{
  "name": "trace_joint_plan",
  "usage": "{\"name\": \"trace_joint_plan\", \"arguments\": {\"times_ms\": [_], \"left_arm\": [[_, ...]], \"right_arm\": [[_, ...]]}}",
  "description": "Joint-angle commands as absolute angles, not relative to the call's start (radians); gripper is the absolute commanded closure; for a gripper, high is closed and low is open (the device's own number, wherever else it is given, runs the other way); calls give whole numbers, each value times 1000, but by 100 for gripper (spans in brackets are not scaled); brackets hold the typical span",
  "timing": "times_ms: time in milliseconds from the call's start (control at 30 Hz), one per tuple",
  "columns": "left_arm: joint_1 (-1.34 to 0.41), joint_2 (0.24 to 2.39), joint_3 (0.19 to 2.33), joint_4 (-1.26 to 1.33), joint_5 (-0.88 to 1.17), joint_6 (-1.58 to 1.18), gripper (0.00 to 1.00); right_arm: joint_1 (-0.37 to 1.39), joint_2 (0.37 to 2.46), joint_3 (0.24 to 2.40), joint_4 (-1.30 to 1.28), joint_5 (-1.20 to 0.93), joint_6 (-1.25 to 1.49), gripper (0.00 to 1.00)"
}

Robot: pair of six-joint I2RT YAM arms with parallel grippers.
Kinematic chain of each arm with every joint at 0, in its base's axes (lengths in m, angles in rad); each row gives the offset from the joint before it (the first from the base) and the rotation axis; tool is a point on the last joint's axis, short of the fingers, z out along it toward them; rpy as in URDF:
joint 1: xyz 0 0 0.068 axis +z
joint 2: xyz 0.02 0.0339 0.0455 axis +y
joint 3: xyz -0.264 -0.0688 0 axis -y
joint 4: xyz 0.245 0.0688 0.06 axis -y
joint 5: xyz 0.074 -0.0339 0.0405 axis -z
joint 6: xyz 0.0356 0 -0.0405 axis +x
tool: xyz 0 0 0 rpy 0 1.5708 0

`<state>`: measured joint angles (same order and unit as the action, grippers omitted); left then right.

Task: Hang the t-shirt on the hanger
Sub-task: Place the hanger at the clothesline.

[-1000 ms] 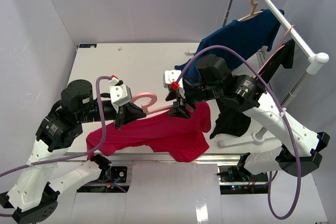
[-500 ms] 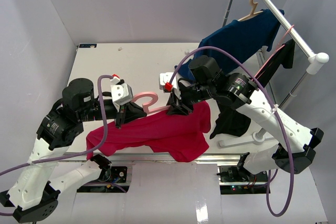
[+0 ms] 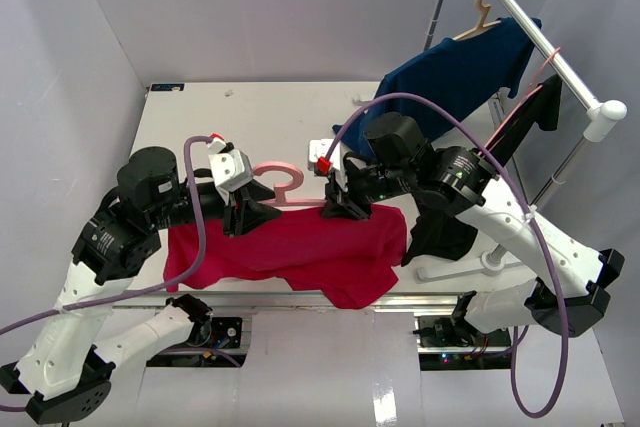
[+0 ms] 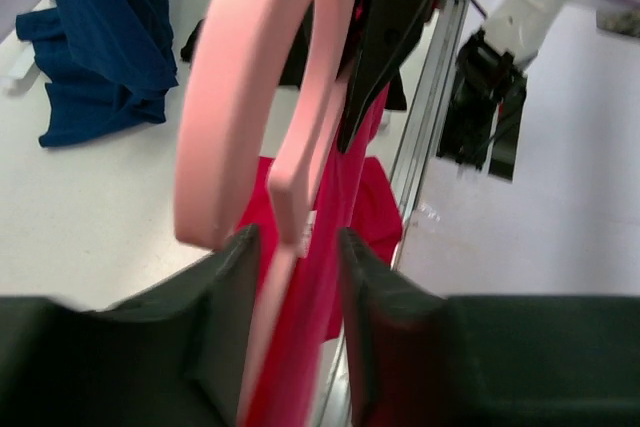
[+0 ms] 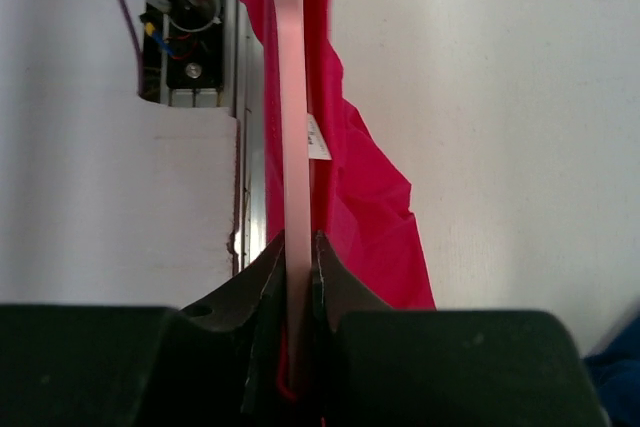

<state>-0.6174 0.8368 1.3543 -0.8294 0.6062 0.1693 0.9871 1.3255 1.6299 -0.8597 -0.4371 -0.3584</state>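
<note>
The crimson t-shirt (image 3: 290, 252) hangs over the table's front edge, draped on the pale-pink hanger (image 3: 283, 175), whose hook points toward the back. My right gripper (image 3: 338, 209) is shut on the hanger's right arm; in the right wrist view the pink bar (image 5: 288, 97) runs straight out of the closed jaws (image 5: 298, 239), with red cloth (image 5: 370, 207) and its white label (image 5: 317, 139) beside it. My left gripper (image 3: 243, 215) stands open around the hanger's left arm. The left wrist view shows the hanger (image 4: 250, 77) and shirt (image 4: 340, 197) in the gap between its fingertips (image 4: 295, 237).
A navy blue shirt (image 3: 460, 72) on a beige hanger (image 3: 487, 2) hangs from the white rack rail (image 3: 560, 62) at the back right. A black garment (image 3: 440, 232) hangs below it, close to my right arm. The table's metal front edge (image 3: 300, 297) lies under the red shirt.
My left gripper has opened and let go of the hanger. The right gripper has closed on the hanger's right arm. Hanger and shirt have shifted slightly.
</note>
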Motion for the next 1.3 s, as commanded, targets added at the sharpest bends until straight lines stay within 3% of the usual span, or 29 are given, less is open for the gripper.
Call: {"name": "trace_joint_plan", "arguments": {"times_ms": [0, 33, 67, 233, 433, 867, 1067, 1267], "left_arm": [[-620, 827, 1389, -759, 518, 97, 12], [-620, 823, 1386, -741, 490, 85, 4], [-620, 816, 1382, -724, 456, 62, 2], [-620, 788, 1354, -661, 276, -89, 2], [-620, 821, 1297, -672, 236, -244, 2], [-620, 738, 901, -395, 86, -558, 2], [-620, 676, 695, -213, 127, -528, 2], [-620, 735, 661, -201, 57, -478, 2]], "right_arm": [[977, 1270, 1555, -724, -261, -196, 92], [976, 1261, 1539, -716, -229, -168, 92], [976, 1254, 1521, -711, -193, -151, 92], [976, 1210, 1441, -694, -41, -36, 92], [978, 1079, 1308, -661, 30, 88, 92], [979, 807, 1062, -726, 293, 302, 92], [977, 733, 1045, -701, 308, 352, 92], [979, 739, 1016, -680, 374, 421, 92]]}}
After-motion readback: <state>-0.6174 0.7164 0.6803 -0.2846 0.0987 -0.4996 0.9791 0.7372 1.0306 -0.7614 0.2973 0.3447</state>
